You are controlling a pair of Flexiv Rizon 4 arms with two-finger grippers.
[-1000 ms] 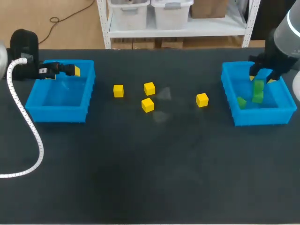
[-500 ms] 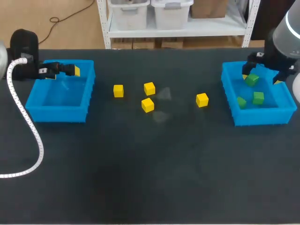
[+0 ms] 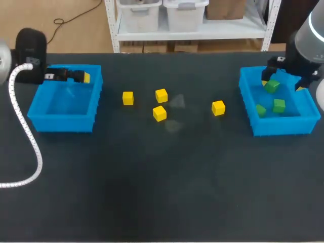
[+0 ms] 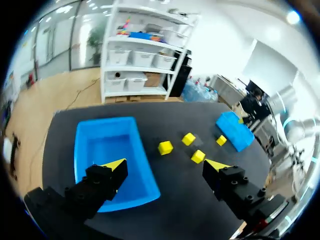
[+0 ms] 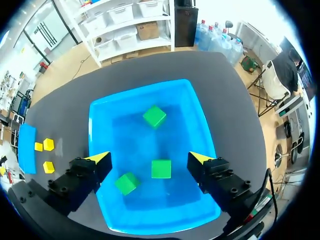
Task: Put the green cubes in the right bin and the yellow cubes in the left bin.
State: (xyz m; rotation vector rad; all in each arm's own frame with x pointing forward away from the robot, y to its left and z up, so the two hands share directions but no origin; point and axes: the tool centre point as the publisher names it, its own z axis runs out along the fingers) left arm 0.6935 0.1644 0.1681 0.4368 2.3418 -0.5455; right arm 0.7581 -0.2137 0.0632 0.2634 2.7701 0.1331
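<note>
The right gripper has its two fingers spread wide apart, and they hold nothing. It hangs over the right bin, a blue box that sits by the right edge of the tabletop. Three green cubes lie on the floor of this bin, and none of them touch.

The first green cube lies flat under the gap between the fingers, and neither finger touches it. The second green cube is just beside it, closer to one finger and turned a little. The third green cube lies ahead of the gripper, closer to the bin's far wall, and it is turned too.

The left gripper also has its fingers wide apart with nothing between them. In the head view it hangs by the far wall of the left bin. This blue box sits by the left edge of the tabletop, toward the far side.

Four yellow cubes sit on the tabletop between the two bins, closer to the far edge than the near one. The first yellow cube is the one nearest the left bin. The second yellow cube and the third yellow cube sit close together near the middle, not touching. The fourth yellow cube sits alone, near the right bin.
</note>
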